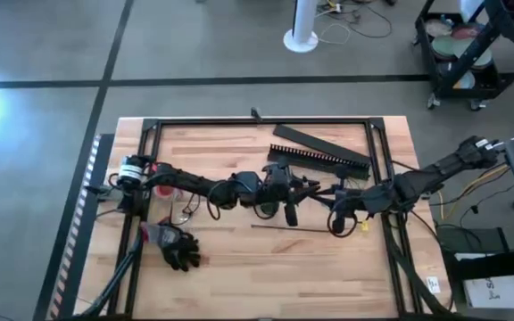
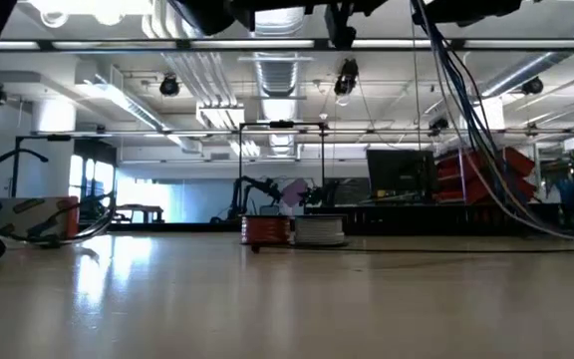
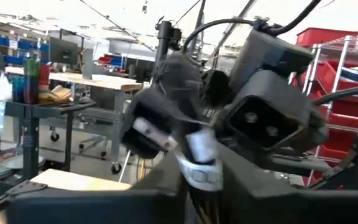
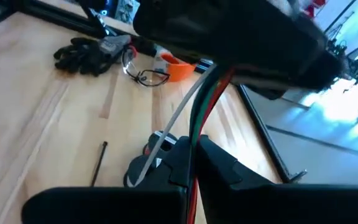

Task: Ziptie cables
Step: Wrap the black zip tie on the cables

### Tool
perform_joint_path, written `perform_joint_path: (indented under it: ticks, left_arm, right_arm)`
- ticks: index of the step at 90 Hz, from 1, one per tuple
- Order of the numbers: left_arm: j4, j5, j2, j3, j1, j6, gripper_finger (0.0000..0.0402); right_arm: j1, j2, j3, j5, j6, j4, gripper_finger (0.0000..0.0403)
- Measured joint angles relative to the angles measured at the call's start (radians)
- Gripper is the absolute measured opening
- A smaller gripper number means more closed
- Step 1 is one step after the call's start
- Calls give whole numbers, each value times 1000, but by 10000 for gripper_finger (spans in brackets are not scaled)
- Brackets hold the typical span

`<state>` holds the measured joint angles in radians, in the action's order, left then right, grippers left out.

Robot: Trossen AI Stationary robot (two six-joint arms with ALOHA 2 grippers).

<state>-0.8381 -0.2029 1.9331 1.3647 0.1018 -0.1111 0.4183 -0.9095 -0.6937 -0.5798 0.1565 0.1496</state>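
The cables are a small bundle of a grey cord (image 4: 178, 118) and thinner red and dark wires (image 4: 209, 99). They are held above the middle of the table between my two grippers. My left gripper (image 1: 286, 198) reaches in from the table's left and my right gripper (image 1: 339, 217) from the right; the two nearly meet. Both look shut on the bundle. The ziptie (image 1: 288, 228), a thin straight black strip, lies flat on the wood just near of the grippers; it also shows in the right wrist view (image 4: 98, 163). No gripper touches the ziptie. My left gripper (image 3: 194, 186) has a pale banded piece of the bundle (image 3: 201, 169) between its dark fingers. The right arm's gripper crowds close in front, so which part it has and how it holds it stay unclear. My right gripper (image 4: 191, 158) pinches the red and dark wires (image 4: 196, 138) together between its two fingers. From the fingers the cords run straight toward the left gripper, clear of the table.
A long black comb-toothed duct (image 1: 321, 157) and a flat black bar (image 1: 306, 137) lie toward the far edge. A black glove (image 1: 177, 248), safety glasses (image 4: 145, 76) and an orange piece (image 4: 176, 68) lie at the near left. A black frame (image 1: 239, 121) borders the table.
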Motion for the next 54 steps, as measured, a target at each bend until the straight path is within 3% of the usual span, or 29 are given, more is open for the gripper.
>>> perform_joint_path:
  ticks: [36,54]
  left_arm:
    - [337,-7,0,214,-17,87,3]
    - [330,-7,-1,227,-19,110,2]
  right_arm:
    - [0,149,-1,4,-171,83,195]
    - [0,168,-1,13,-249,48,236]
